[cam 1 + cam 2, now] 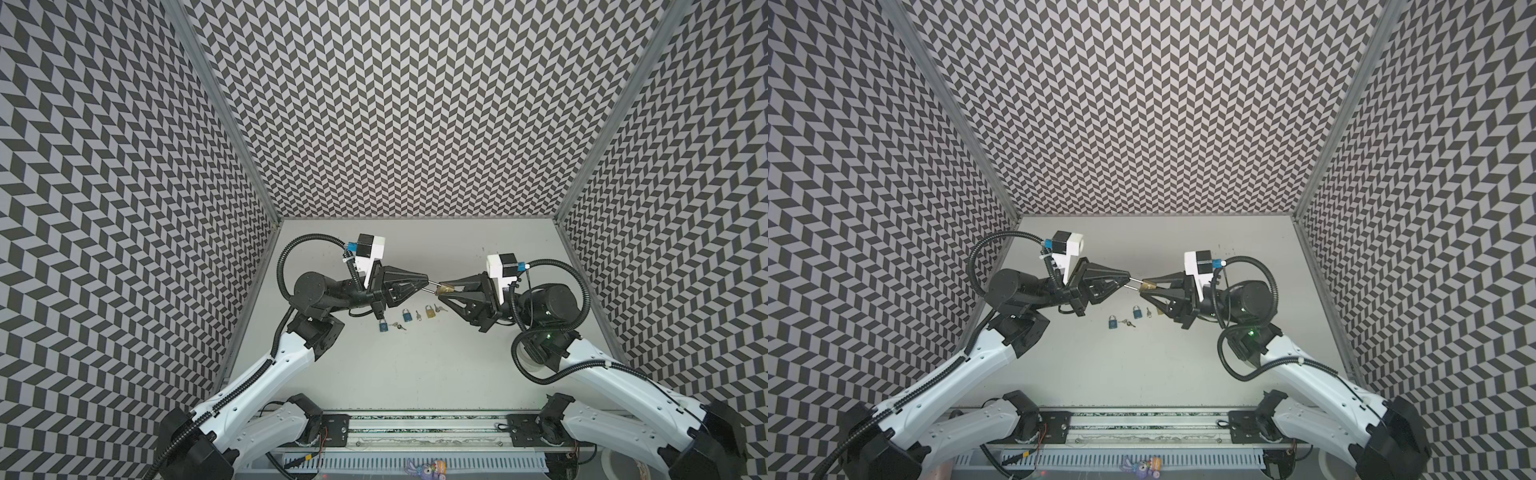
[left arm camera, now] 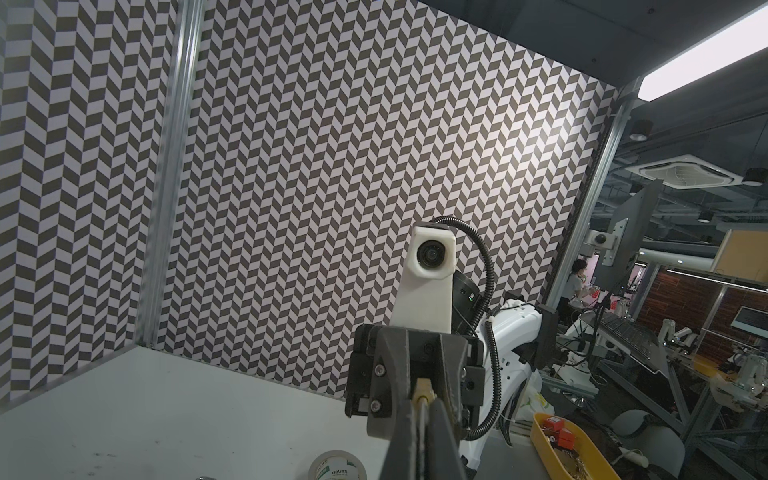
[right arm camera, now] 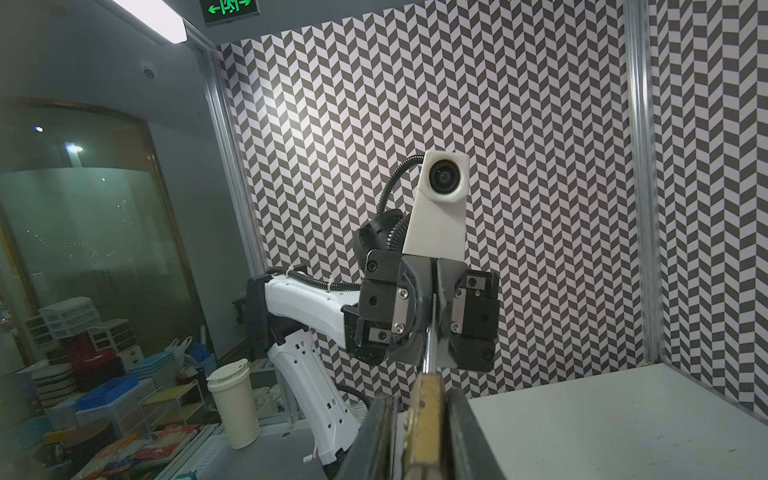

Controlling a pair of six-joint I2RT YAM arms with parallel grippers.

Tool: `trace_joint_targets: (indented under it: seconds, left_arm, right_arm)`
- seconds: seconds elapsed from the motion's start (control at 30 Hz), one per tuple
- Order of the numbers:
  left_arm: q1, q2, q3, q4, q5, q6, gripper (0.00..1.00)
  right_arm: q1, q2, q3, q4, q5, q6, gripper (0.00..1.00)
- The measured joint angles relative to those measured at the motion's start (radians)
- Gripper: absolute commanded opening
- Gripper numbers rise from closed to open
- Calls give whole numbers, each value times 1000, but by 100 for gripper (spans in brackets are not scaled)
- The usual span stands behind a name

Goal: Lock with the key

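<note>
A brass padlock point(image 1: 446, 288) point(image 1: 1147, 286) hangs in mid-air above the table between my two grippers. My left gripper point(image 1: 428, 283) point(image 1: 1128, 279) is shut on its silver shackle point(image 3: 430, 351). My right gripper point(image 1: 448, 289) point(image 1: 1148, 286) is open around the padlock's brass body point(image 3: 428, 415), one finger beside each flat face. From the left wrist, the shackle runs between the fingers point(image 2: 401, 436) to the brass body point(image 2: 424, 386). Small keys point(image 1: 398, 326) point(image 1: 1128, 322) lie on the table below, each beside a padlock.
On the table under the grippers lie two blue padlocks point(image 1: 382, 326) point(image 1: 407, 316) and a second brass padlock point(image 1: 429, 311). A tape roll point(image 2: 338, 465) sits near the table edge. Patterned walls close in three sides, and a rail point(image 1: 424, 432) runs along the front.
</note>
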Motion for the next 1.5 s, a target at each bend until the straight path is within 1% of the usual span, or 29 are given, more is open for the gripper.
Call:
trace_joint_targets:
  seconds: [0.17, 0.4, 0.5, 0.63, 0.67, 0.73, 0.77, 0.83, 0.87, 0.9, 0.93, 0.97, 1.1, 1.27, 1.37, 1.5]
  left_arm:
    - [0, 0, -3, 0, -3, 0, 0]
    - [0, 0, -6, -2, -15, 1, 0]
    - [-1, 0, -6, -6, -23, 4, 0]
    - [-1, -2, -6, -18, -32, 10, 0]
    - [-1, -3, -6, -20, -37, 13, 1]
    - [-1, -7, -6, -23, -44, 18, 8]
    - [-1, -10, -6, -23, -48, 19, 17]
    - [-1, -14, -5, -30, -57, 27, 37]
    - [0, -14, -5, -40, -64, 34, 45]
    - [0, -14, -5, -50, -69, 40, 51]
    - [0, -14, -5, -61, -74, 42, 53]
    - [1, -14, -5, -76, -80, 48, 55]
    - [23, -20, -2, -126, -93, 69, 56]
    - [86, -47, 4, -193, -100, 92, 58]
    - [130, -68, 6, -232, -100, 105, 60]
    - [165, -84, 25, -299, -100, 137, 62]
  right_arm:
    - [0, 0, 0, -13, 16, 8, 0]
    - [0, -10, 0, -37, 37, 7, 0]
    - [2, -21, 0, -61, 60, 8, 0]
    - [4, -27, 11, -100, 63, -4, 0]
    - [4, -27, 19, -116, 60, -11, 0]
    - [4, -27, 41, -155, 57, -33, 0]
    - [4, -27, 53, -177, 56, -44, 0]
    - [4, -27, 70, -209, 58, -60, 0]
    - [4, -28, 79, -226, 63, -70, 0]
    - [4, -30, 85, -239, 69, -74, 0]
    - [4, -34, 90, -254, 76, -79, 0]
    - [4, -39, 94, -267, 82, -84, 0]
    - [3, -62, 110, -323, 111, -102, 0]
    - [-19, -71, 136, -388, 117, -128, 0]
    - [-64, -68, 157, -436, 69, -140, 0]
    - [-143, -35, 196, -464, -43, -134, 0]
